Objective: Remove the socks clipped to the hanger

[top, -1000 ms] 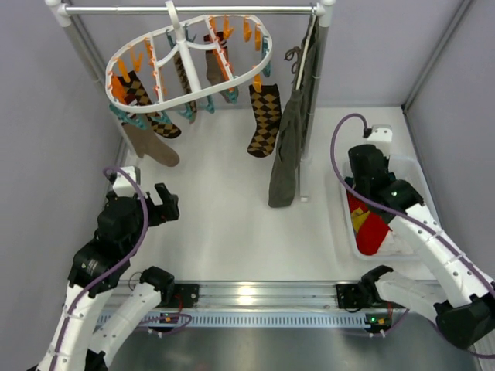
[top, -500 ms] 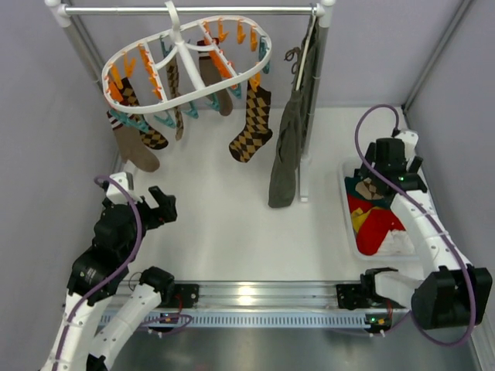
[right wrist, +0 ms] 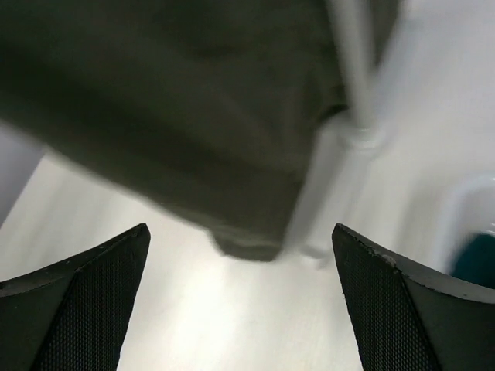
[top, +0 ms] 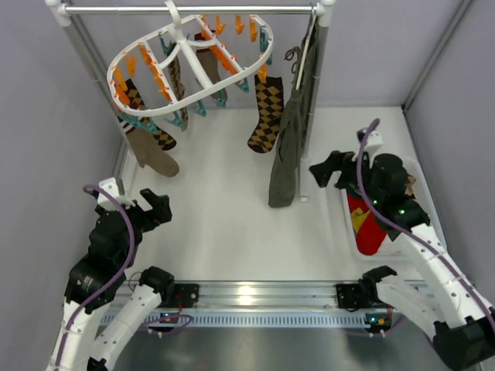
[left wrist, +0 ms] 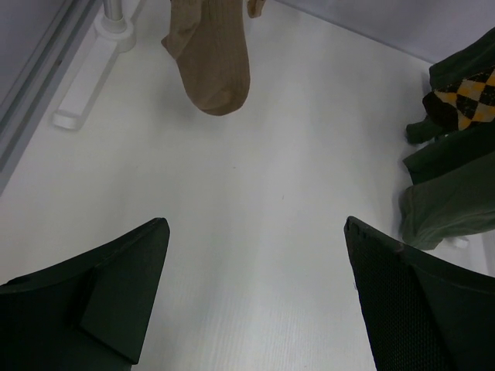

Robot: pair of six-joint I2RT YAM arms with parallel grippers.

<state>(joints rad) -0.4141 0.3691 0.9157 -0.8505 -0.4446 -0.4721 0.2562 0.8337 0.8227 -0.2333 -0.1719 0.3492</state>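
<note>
The white oval hanger [top: 189,66] hangs from the rail at the back left, tilted, with orange and teal clips. Several socks are clipped to it: an argyle sock [top: 267,116] at its right end, another argyle sock [top: 151,122] and a tan sock [top: 155,156] at its left end. My left gripper [top: 157,209] is open well above the table, below the tan sock's toe [left wrist: 213,66]. My right gripper [top: 329,171] is open and empty, just right of the olive garment [top: 285,158], which fills the top of the right wrist view [right wrist: 193,100].
The metal rail [top: 193,10] stands on posts; one post [right wrist: 348,100] and its foot are right in front of the right gripper. A white tray [top: 352,246] at the right holds red and teal clothes [top: 370,228]. Walls enclose the left, back and right sides.
My right gripper opened over the tray, then swung left to the olive garment. The hanger and its socks are swinging. My left arm barely moved.
</note>
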